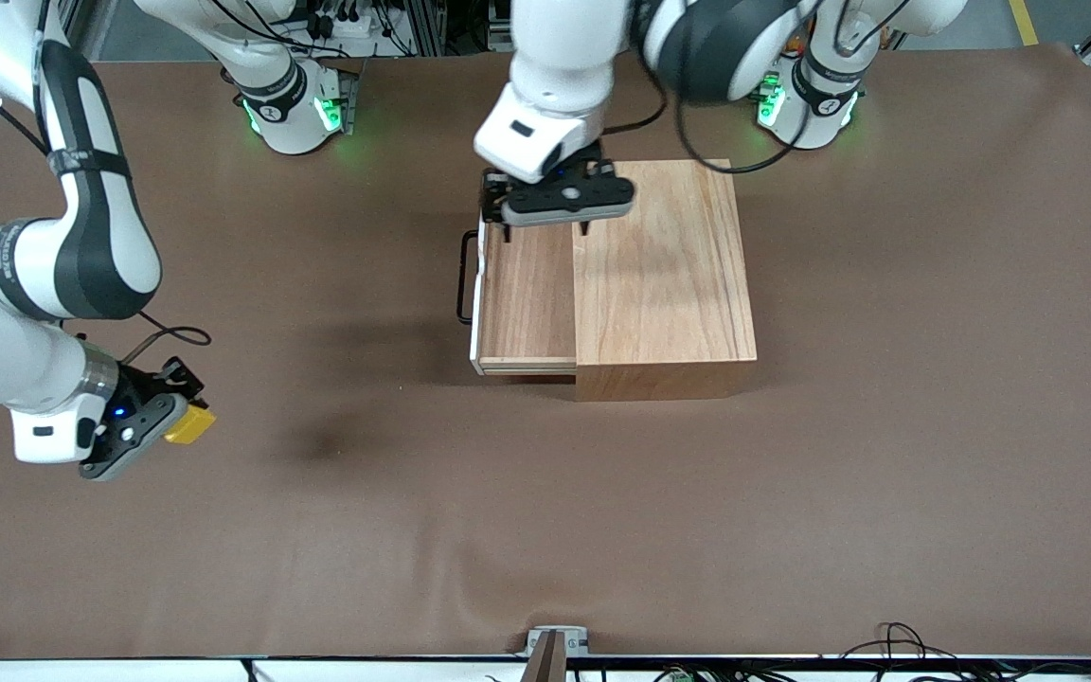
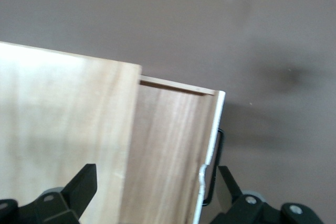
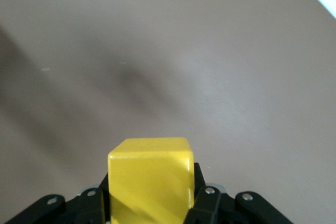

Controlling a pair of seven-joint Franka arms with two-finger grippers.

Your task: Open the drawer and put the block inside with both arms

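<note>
The light-wood box [image 1: 664, 275] stands mid-table. Its drawer [image 1: 527, 294] is pulled partly out toward the right arm's end, and the black handle [image 1: 463, 279] is on its white-edged front. My left gripper [image 1: 545, 224] hangs open and empty over the farther end of the drawer. In the left wrist view [image 2: 155, 190] one finger is over the box top [image 2: 58, 124] and the other beside the handle [image 2: 216, 174], with the drawer [image 2: 168, 150] between them. My right gripper [image 1: 159, 423] is shut on the yellow block [image 1: 191, 425], held above the table toward the right arm's end. The block [image 3: 151, 177] fills the gripper [image 3: 151, 200].
The brown mat [image 1: 602, 511] covers the whole table. Cables trail along the edge nearest the front camera [image 1: 896, 644]. The arms' green-lit bases [image 1: 295, 109] stand along the farthest edge.
</note>
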